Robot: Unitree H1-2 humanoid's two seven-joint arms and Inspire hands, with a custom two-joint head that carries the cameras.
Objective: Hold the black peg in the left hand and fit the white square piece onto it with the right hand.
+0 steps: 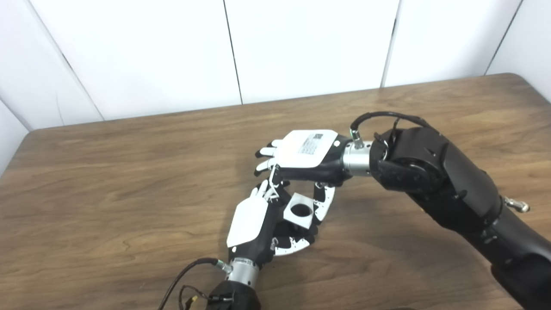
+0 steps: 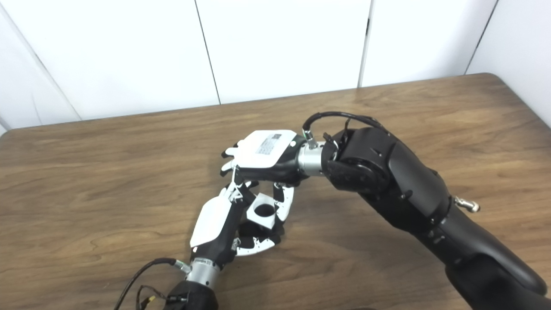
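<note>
- From my station, my left hand (image 1: 252, 224) sits at the near middle of the wooden table (image 1: 107, 181), fingers curled round something dark. I judge that to be the black peg (image 2: 254, 230), though I see only a dark mass between the fingers and cannot make out its shape or how it stands.
- Just right of that palm is the white square piece (image 1: 299, 210), tilted, its round hole facing up towards me. It touches the left hand's curled fingers and lies between the two hands.
- Further right, my right hand (image 1: 303, 157) reaches in from the far side, palm down. Its thumb (image 1: 325, 202) comes down along the piece's right edge; the other fingers stick out to the left past the palm. It seems to be pinching the piece, but I cannot tell for certain.
- Progress, as I judge it: both parts are off the table and brought together. Whether the piece is seated on the peg is unclear, since the hole shows only darkness.
- The right eye view shows the hole slightly more openly and more of the left thumb below it; the left eye view shows the right thumb's contact more plainly.
</note>
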